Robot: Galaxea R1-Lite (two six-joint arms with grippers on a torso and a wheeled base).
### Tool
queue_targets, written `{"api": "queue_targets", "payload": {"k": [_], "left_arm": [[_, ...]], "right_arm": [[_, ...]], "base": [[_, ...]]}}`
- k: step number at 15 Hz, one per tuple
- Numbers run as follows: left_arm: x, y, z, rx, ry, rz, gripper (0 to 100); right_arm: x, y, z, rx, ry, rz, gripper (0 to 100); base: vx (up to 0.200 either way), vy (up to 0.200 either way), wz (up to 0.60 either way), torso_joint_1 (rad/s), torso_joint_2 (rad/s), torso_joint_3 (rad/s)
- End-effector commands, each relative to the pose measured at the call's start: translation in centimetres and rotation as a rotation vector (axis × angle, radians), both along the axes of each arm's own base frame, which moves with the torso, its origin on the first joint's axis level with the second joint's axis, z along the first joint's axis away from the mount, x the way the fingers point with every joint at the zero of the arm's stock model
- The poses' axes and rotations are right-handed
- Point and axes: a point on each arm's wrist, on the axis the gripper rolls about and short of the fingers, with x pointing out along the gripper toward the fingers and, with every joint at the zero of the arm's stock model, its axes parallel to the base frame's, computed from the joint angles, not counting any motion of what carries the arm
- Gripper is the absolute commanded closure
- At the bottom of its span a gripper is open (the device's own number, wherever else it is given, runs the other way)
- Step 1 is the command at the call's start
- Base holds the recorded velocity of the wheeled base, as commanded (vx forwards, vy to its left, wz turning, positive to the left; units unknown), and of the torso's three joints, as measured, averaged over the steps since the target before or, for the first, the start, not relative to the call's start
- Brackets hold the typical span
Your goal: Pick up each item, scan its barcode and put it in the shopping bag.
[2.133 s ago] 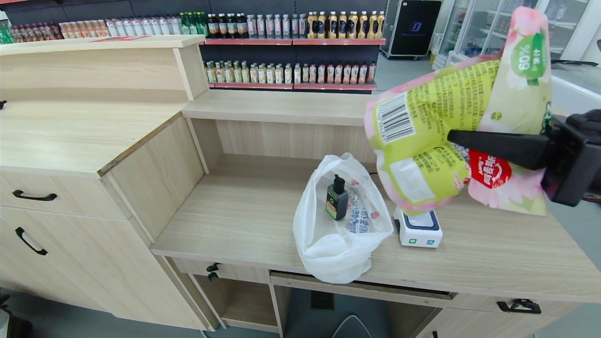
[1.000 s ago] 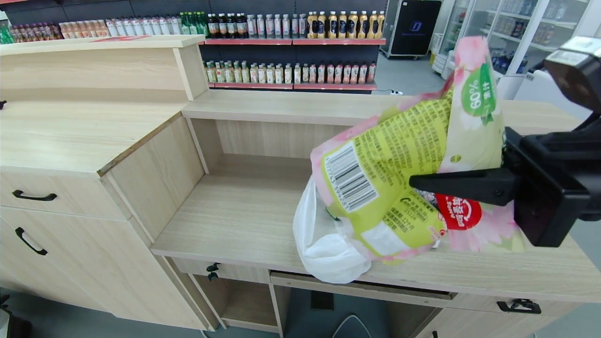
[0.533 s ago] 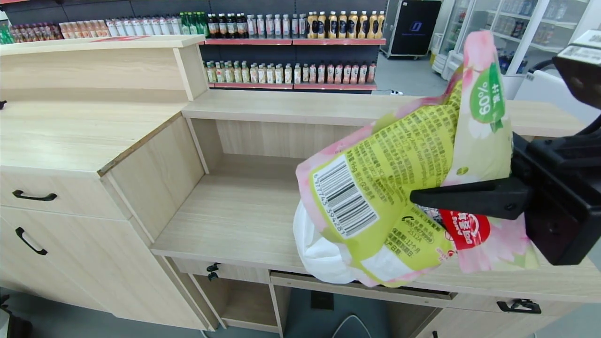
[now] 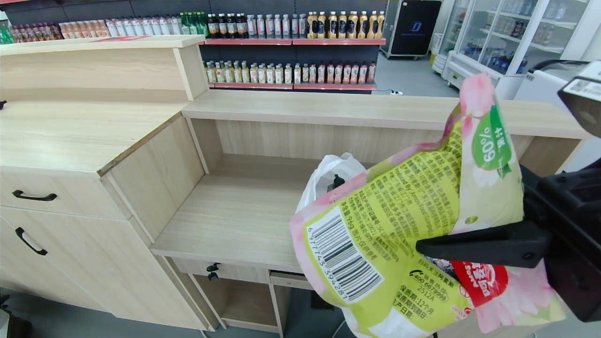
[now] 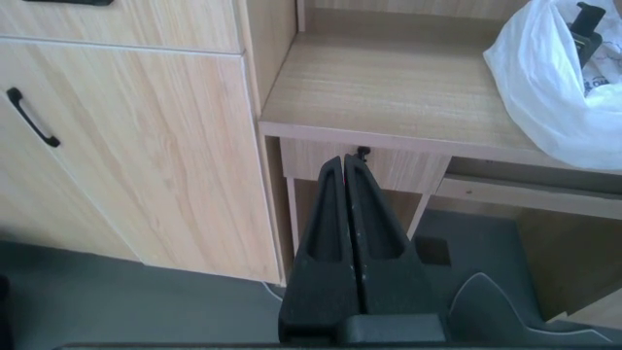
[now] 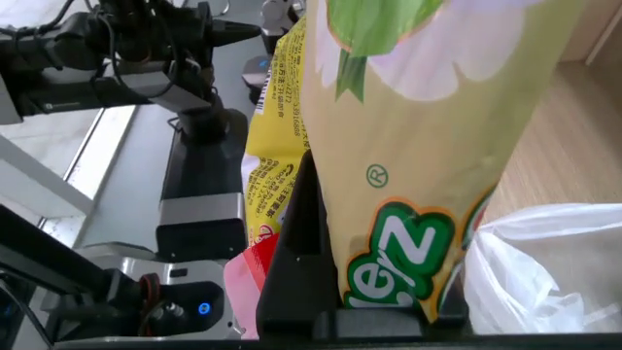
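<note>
A large pink and green snack bag (image 4: 399,234) hangs in front of the counter's front edge, barcode facing me. My right gripper (image 4: 425,244) is shut on its middle from the right; in the right wrist view the snack bag (image 6: 418,146) stands between the black fingers (image 6: 292,262). Behind it the white shopping bag (image 4: 324,176) sits on the counter, largely hidden, with a black bottle top (image 4: 337,180) showing inside. My left gripper (image 5: 344,163) hangs low in front of the cabinet, shut with nothing in it, left of the shopping bag (image 5: 554,83).
The wooden counter (image 4: 235,220) has a raised ledge (image 4: 305,105) behind and a taller cabinet (image 4: 70,136) with black drawer handles on the left. Shelves of bottles (image 4: 291,26) line the back wall. Fridges (image 4: 507,28) stand at the far right.
My right gripper has carried the snack bag from above the scanner leftward over the shopping bag, then down and toward me. The scanner is now hidden behind it.
</note>
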Motion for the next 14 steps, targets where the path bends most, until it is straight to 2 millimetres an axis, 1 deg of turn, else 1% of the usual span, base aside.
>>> {"api": "queue_targets", "payload": {"k": [1, 4, 9, 12, 14], "left_arm": [[0.0, 0.0, 0.0, 0.000, 0.000, 0.000, 100], [0.0, 0.0, 0.0, 0.000, 0.000, 0.000, 100], [0.0, 0.0, 0.0, 0.000, 0.000, 0.000, 100], [0.0, 0.0, 0.0, 0.000, 0.000, 0.000, 100], [0.0, 0.0, 0.0, 0.000, 0.000, 0.000, 100]], "right_arm": [[-0.3, -0.1, 0.0, -0.013, 0.014, 0.001, 100], [0.1, -0.2, 0.7, -0.010, 0.007, -0.020, 100], [0.6, -0.3, 0.3, -0.023, 0.024, -0.042, 100], [1.1, -0.1, 0.2, -0.041, -0.010, -0.085, 100], [1.2, -0.4, 0.4, -0.039, -0.014, -0.100, 100]], "base": [[0.000, 0.000, 0.00, 0.000, 0.00, 0.000], [0.000, 0.000, 0.00, 0.000, 0.00, 0.000], [0.000, 0.000, 0.00, 0.000, 0.00, 0.000], [0.000, 0.000, 0.00, 0.000, 0.00, 0.000], [0.000, 0.000, 0.00, 0.000, 0.00, 0.000]]}}
